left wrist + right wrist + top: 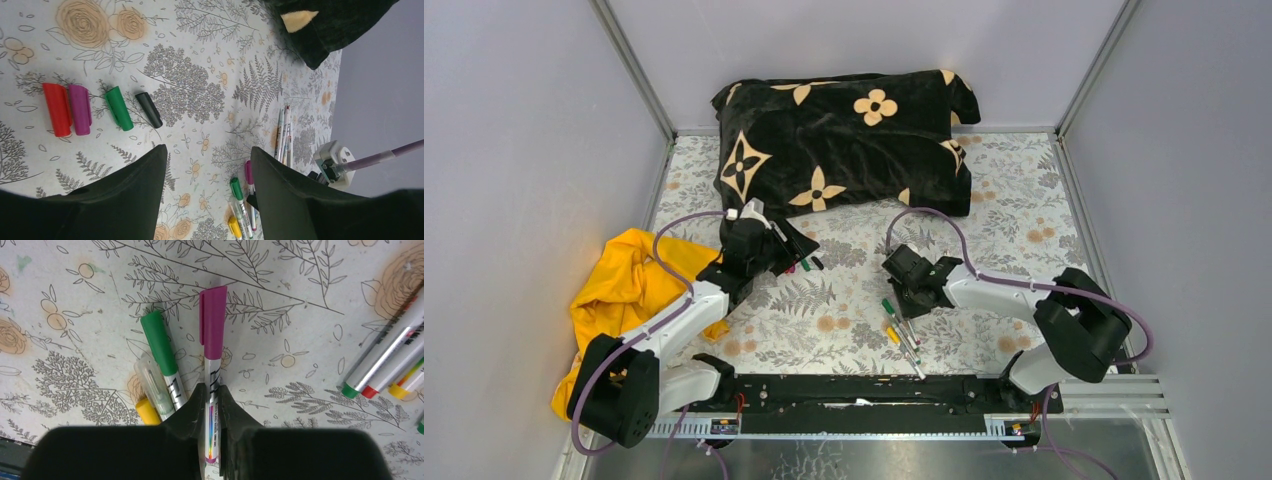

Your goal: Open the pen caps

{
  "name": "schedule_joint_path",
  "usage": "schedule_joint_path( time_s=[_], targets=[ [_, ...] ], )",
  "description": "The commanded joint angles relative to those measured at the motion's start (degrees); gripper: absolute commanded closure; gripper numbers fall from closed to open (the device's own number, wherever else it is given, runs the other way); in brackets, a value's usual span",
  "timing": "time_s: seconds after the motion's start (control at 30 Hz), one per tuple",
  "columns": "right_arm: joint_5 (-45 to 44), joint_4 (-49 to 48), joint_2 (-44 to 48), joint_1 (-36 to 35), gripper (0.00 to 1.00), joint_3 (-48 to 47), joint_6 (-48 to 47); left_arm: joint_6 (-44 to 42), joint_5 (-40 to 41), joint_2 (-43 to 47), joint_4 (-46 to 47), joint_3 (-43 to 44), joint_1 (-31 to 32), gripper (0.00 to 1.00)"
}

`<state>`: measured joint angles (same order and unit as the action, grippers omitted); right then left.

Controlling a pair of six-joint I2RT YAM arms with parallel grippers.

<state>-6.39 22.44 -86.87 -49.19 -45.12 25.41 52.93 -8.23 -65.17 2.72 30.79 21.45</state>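
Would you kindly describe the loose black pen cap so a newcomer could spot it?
Find the black cushion with tan flowers at the back; before it, by the left gripper, four loose plastic pen caps lie in a row. The black cap ends the row, beside the green cap, and looks shortest.

Left of magenta pen (213,335), green pen (160,347) crowds; right side free.

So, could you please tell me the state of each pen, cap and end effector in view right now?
left end effector: open, empty.
right end effector: shut on magenta pen.
magenta pen: cap on, gripped at barrel.
green pen: cap on, lying free.
red cap: off, lying loose.
magenta cap: off, loose.
green cap: off, loose.
black cap: off, loose.
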Motion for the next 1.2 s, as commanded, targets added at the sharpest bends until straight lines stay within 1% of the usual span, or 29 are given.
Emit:
schedule_joint_path(
  time_s=[0.0,0.23,0.4,0.53,0.8,1.17],
  targets=[
    [-0.24,3.69,4.77,-0.51,0.96,-1.9,-0.01,-0.06,-3.4,0.75,4.79,-0.46,0.7,0.31],
    [0.65,7.4,9.38,-0.56,0.97,-8.04,-1.36,0.47,-12.77,-1.68,12.31,-0.49,2.12,0.31],
    [3.38,7.47,9.93,-0.5,0.97,-11.06,-1.46,0.92,-16.37,-3.17,17.63,-0.45,5.45,0.31],
    [5.83,5.85,9.15,-0.56,0.97,-12.12,-1.08,0.93,-16.13,-4.8,18.85,0.6,8.79,0.31],
    [10.69,1.37,8.82,-0.55,0.98,-12.7,0.41,2.25,-17.47,-9.1,24.01,0.89,12.92,0.32],
    [13.09,-1.1,7.56,-0.54,0.98,-13.42,1.38,4.41,-17.32,-12.44,28.64,0.8,14.62,0.33]
  ],
)
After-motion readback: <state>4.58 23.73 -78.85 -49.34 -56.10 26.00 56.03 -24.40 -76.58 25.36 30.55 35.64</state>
